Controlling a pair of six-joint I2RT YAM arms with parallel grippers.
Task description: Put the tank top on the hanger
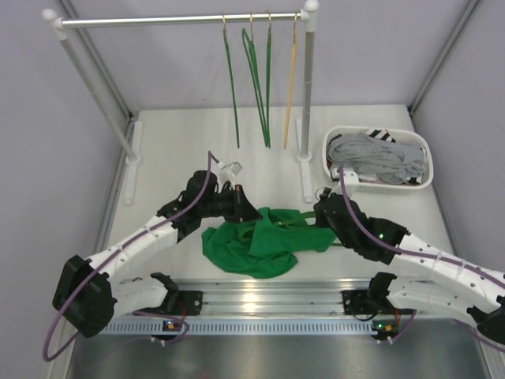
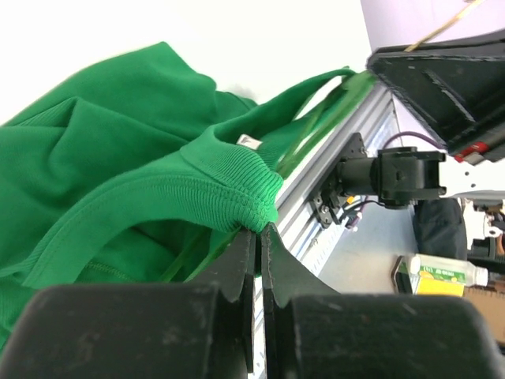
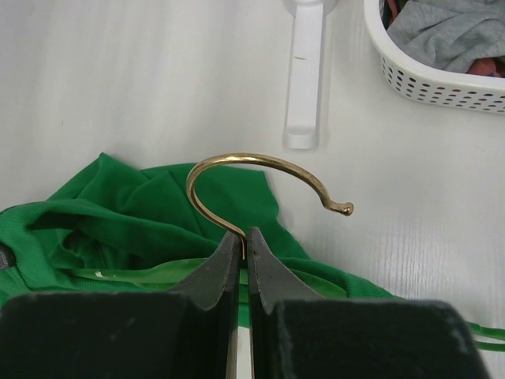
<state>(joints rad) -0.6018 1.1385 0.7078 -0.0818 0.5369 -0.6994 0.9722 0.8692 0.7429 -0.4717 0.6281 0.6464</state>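
Tank top (image 2: 118, 158) edge clamped in left gripper (image 2: 258, 237) (hanger hook (image 3: 252, 156) clamped in right gripper (image 3: 246, 237))

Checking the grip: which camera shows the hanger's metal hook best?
Right wrist: the brass hook arcs clear above the right pincer, shut on its stem. The top view shows it only small, just beyond that pincer's tip; the left wrist shows only part of it, and the hanger's green wire under the tank top.

Tank top (image 1: 251, 246): lay centre, by table's (image 1: 173, 150) near edge | hanger (image 3: 256, 175): partly inside it, hook at its right | rack (image 1: 173, 21): along far edge, spare hangers (image 1: 256, 79) on it | basket (image 1: 379, 186): right edge, clothes (image 1: 371, 154) in it
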